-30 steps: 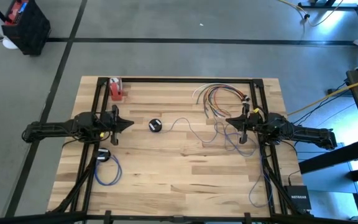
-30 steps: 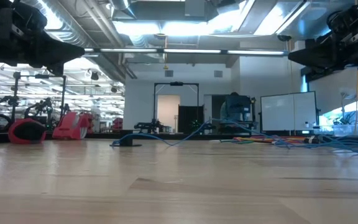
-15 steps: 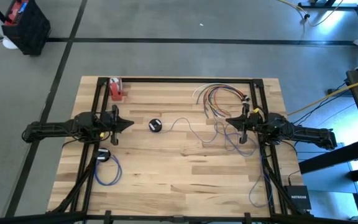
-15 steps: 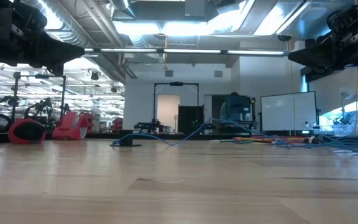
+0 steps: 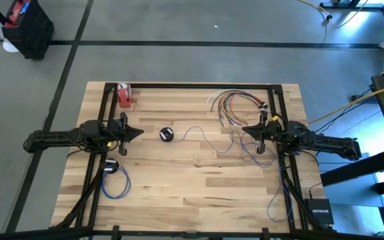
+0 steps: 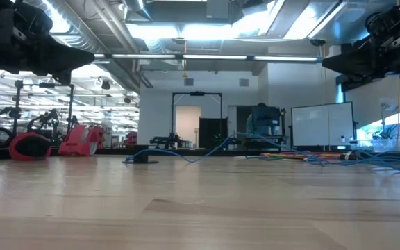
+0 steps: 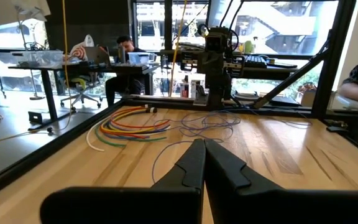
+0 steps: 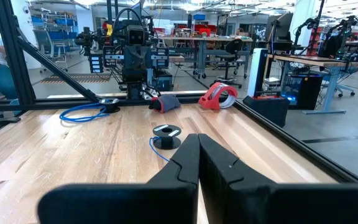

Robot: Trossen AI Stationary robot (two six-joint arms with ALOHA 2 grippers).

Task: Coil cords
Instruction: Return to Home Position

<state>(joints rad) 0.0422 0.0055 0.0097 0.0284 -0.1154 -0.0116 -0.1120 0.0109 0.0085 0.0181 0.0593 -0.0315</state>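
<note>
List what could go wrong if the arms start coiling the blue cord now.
1. The blue cord's loose loops lie on the table under and beside the shut right gripper; coming down there could snag several strands.
2. Those loops run close to the coloured cords; pulling might drag them along.
3. The black spool sits loose; a tug may slide it. The left gripper waits, shut, beyond it.

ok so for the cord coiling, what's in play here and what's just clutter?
In play: blue cord, black spool, coloured cords, blue coil; left gripper and right gripper, both shut, parked at the table's sides.
Clutter: red object, yellow cable, black box.
</note>
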